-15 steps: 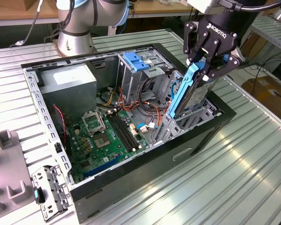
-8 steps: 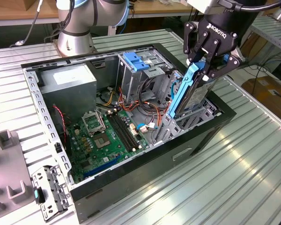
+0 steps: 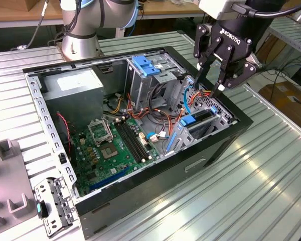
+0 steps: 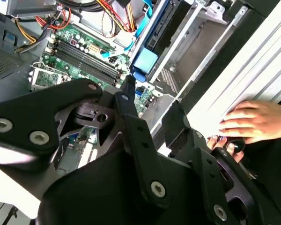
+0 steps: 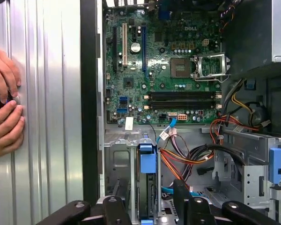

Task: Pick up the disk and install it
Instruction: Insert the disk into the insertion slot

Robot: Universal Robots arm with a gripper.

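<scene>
The disk, dark with a bright blue carrier frame, stands on edge in a slot of the grey drive cage at the front corner of the open computer case. Its blue end tab shows in both wrist views. My gripper hangs just above the cage, open, with nothing between its black fingers. In both wrist views the gripper is above the disk, apart from it.
The case holds a green motherboard, a grey power supply, a light-blue latch plate and loose orange and blue cables. A person's hands rest on the ribbed table beside the case. A metal bracket lies on the exterior view's left.
</scene>
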